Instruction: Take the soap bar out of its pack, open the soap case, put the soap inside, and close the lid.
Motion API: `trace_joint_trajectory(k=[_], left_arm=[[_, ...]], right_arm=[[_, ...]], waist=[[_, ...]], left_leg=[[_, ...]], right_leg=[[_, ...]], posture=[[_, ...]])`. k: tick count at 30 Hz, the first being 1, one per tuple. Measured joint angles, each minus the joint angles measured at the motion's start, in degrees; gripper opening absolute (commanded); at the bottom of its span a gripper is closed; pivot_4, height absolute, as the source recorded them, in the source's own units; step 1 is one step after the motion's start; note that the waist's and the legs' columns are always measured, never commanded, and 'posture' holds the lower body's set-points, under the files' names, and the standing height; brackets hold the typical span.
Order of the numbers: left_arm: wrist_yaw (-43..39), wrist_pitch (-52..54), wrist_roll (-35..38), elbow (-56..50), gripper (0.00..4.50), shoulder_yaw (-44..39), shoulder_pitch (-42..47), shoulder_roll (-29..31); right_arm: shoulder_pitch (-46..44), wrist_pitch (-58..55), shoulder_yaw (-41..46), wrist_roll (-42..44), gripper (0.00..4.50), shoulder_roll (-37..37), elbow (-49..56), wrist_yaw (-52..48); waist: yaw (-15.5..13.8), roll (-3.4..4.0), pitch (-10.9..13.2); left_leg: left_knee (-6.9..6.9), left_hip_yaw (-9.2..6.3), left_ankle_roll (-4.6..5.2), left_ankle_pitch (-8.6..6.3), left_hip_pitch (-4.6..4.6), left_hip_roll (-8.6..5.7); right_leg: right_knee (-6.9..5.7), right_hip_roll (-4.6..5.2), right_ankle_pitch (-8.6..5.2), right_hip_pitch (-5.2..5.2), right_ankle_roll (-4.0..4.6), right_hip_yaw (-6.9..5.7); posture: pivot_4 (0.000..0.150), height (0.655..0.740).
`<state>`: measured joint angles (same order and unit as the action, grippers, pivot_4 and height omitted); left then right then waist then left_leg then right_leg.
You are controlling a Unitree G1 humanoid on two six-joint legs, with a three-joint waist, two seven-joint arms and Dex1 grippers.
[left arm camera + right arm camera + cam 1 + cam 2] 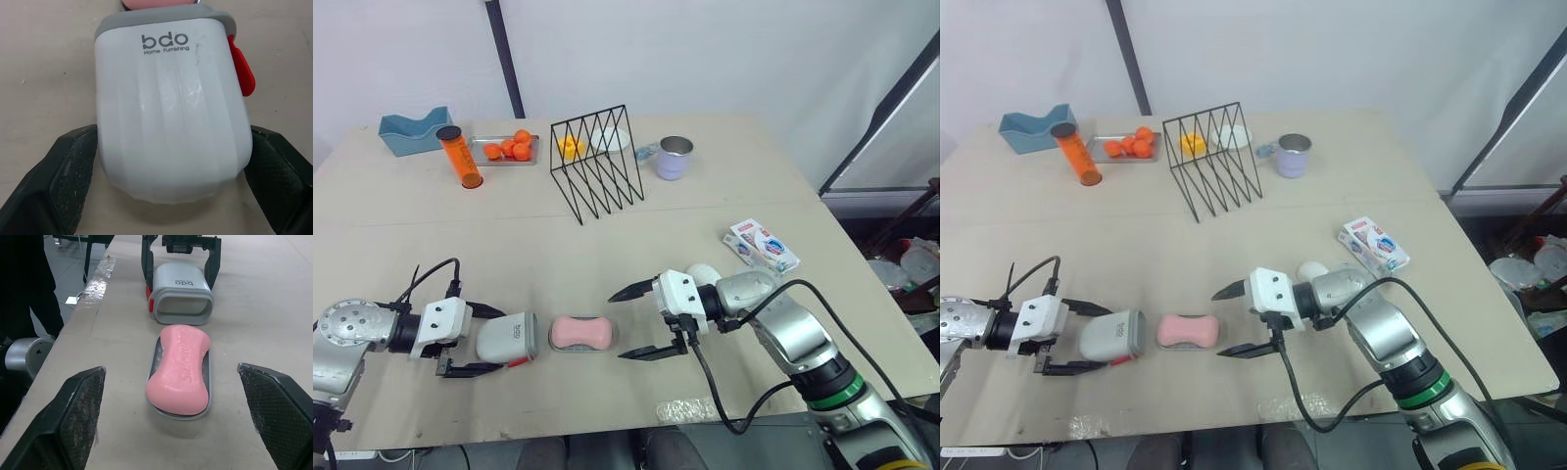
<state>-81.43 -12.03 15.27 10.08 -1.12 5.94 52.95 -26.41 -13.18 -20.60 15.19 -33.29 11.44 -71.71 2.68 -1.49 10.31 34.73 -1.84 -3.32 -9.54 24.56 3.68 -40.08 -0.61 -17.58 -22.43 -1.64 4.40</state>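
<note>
Nearest, at front of beige table [607, 225]: left gripper [497, 341], 2 black fingers pressed against both sides of white plastic soap-case cover [168, 112] with grey rim and red latch [242, 68]. Cover on its side, open mouth toward pink oval soap bar [579, 333]. Soap out of pack, resting on shallow grey case tray [208, 377], just beside cover's mouth. Right gripper [634, 323] spread wide, empty, near soap's other end. Blue-and-white soap pack [762, 245] flat on table, well apart on right.
</note>
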Motion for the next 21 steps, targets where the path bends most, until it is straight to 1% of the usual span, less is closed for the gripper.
trace_joint_trajectory(k=[20,21], left_arm=[[2.19,2.5,0.69,-1.75,4.5,-1.01,-1.66,0.06],[2.2,2.5,0.68,-1.75,4.25,-1.01,-1.66,0.06]], right_arm=[[-0.2,-0.04,-0.12,-0.99,4.46,0.02,-0.43,-0.7],[-0.2,-0.04,-0.14,-0.99,4.5,0.03,-0.44,-0.71]], waist=[[0.0,0.0,0.0],[0.0,0.0,0.0]], left_leg=[[0.0,0.0,0.0,0.0,-0.01,0.0],[0.0,0.0,0.0,0.0,0.0,0.0]], right_leg=[[0.0,0.0,0.0,0.0,0.01,0.0],[0.0,0.0,0.0,0.0,0.01,0.0]], posture=[[0.15,0.74],[0.15,0.74]])
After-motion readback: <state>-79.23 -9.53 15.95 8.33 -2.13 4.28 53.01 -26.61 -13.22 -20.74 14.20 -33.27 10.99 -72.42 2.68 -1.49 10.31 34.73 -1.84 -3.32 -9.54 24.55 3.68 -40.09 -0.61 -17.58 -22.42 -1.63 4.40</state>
